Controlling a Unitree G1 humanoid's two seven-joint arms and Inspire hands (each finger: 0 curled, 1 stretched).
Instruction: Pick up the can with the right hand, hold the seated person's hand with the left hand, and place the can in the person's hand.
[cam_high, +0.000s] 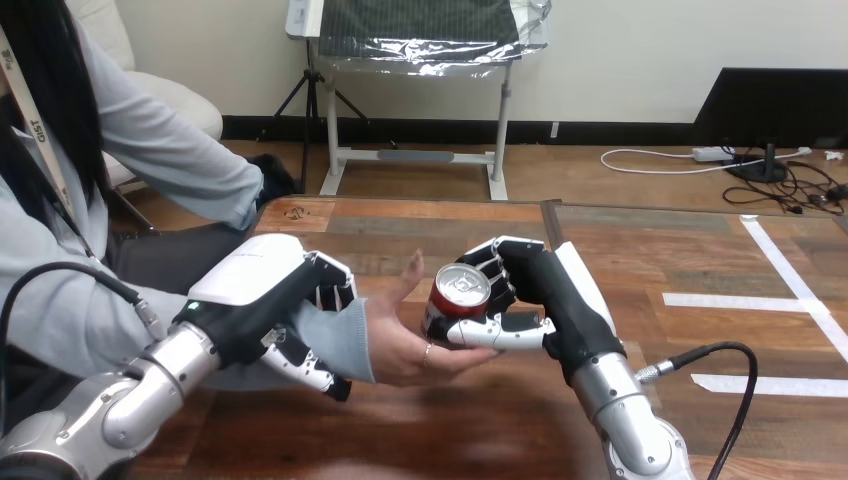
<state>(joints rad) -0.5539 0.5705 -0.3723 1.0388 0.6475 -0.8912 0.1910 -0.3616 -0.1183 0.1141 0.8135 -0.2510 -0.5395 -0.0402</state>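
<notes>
A red can (457, 303) with a silver top is held upright in my right hand, beside the person's hand (405, 340), which reaches in from the left with its thumb up. My right hand (530, 295) is curled round the can, fingers behind it and thumb in front. My left hand (275, 310) wraps the person's wrist at the grey sleeve (345, 335), fingers over the top and thumb beneath.
The wooden table (480, 420) stretches ahead, with white tape strips (790, 280) on its right part. The person sits at the left side, and their other arm (190, 160) is raised near the table's far left corner.
</notes>
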